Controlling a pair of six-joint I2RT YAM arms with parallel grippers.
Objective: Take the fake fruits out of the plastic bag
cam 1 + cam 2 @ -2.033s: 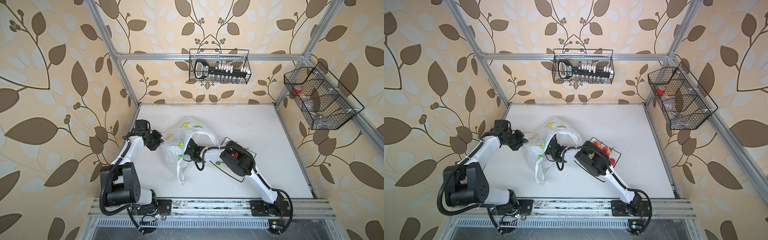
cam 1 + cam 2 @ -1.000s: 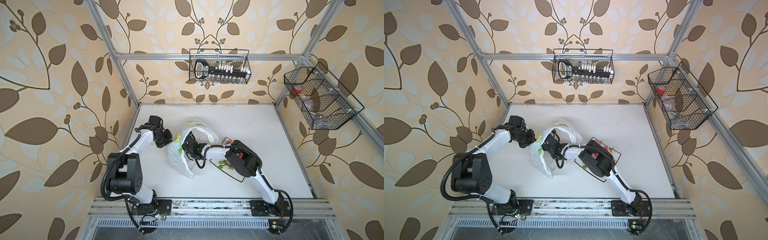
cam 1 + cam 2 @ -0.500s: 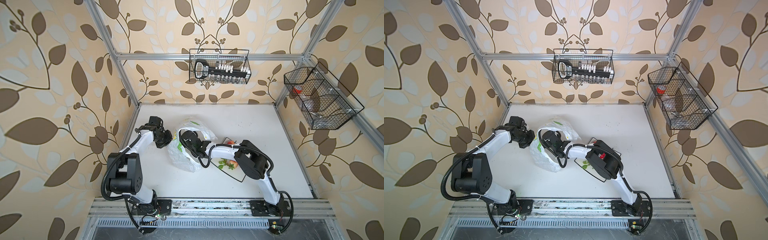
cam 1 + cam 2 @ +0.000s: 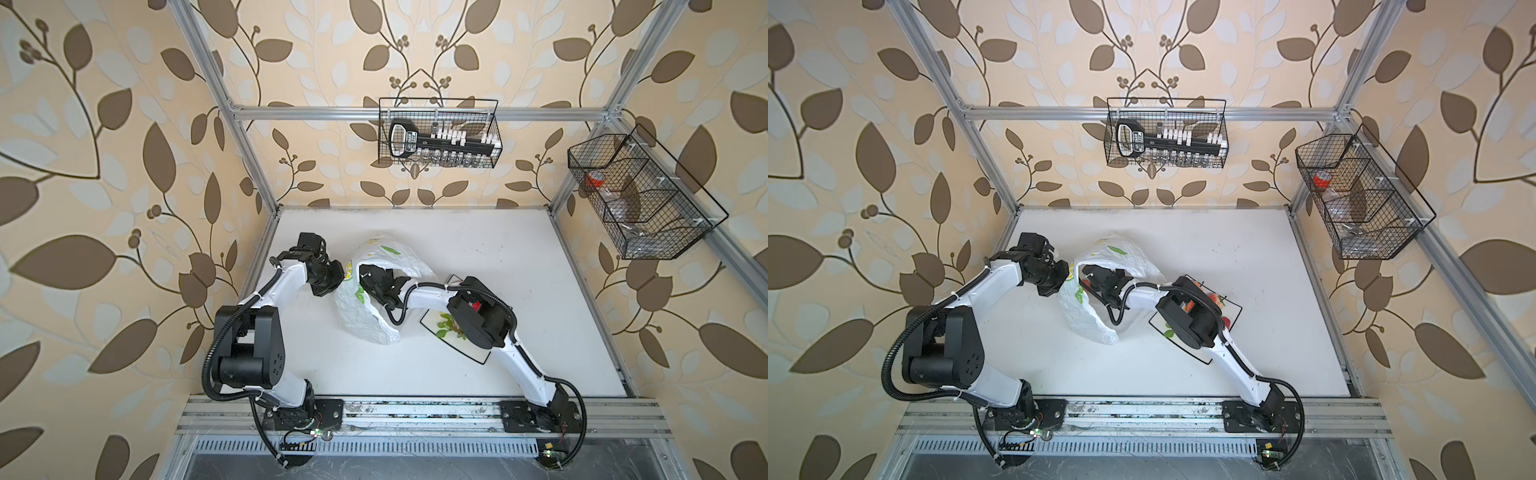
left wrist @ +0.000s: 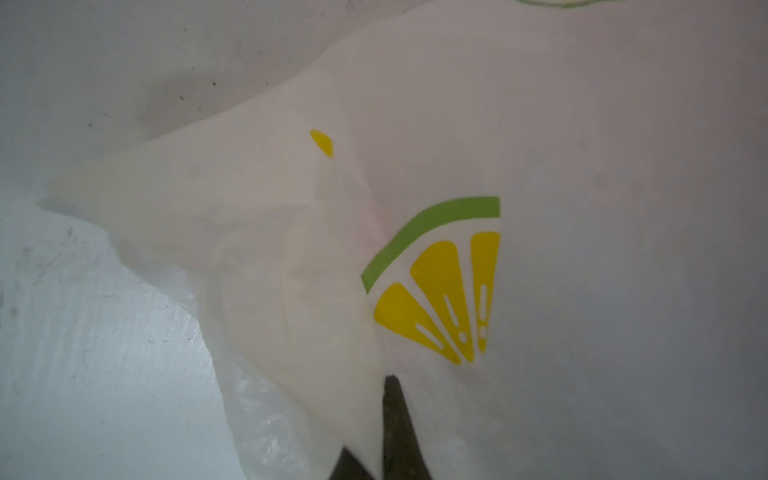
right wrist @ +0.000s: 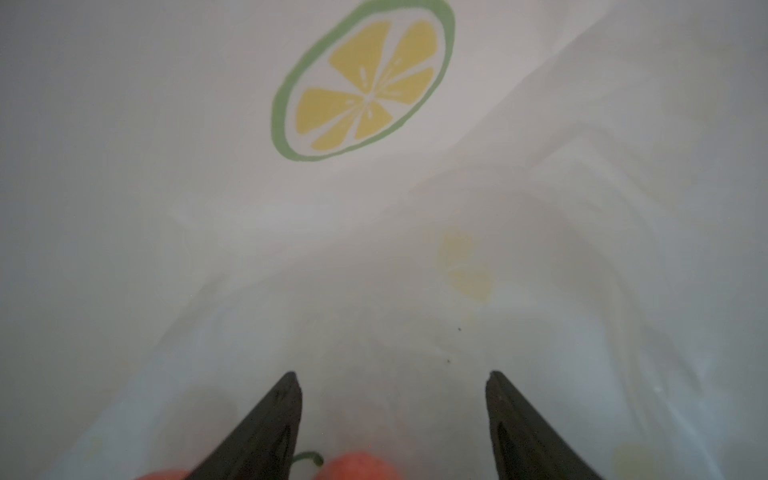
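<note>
your left gripper (image 4: 341,278) is pinched on the thin, crinkly plastic bag (image 4: 365,316) on the desk (image 4: 498,249). your right gripper (image 6: 392,374), spread, sits inside its translucent film by the red fake fruits (image 6: 357,467). a black-rimmed plate (image 4: 453,344) lies just beside the bag.

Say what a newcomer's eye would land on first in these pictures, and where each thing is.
The crinkly lemon-print plastic bag in the middle of the white table draws the eye first, with the left pincer shut on its edge. The right pincer stands open inside the bag's mouth, a red fake fruit close to it. Right of the bag, more fruits lie on a black-rimmed plate under the right arm.
</note>
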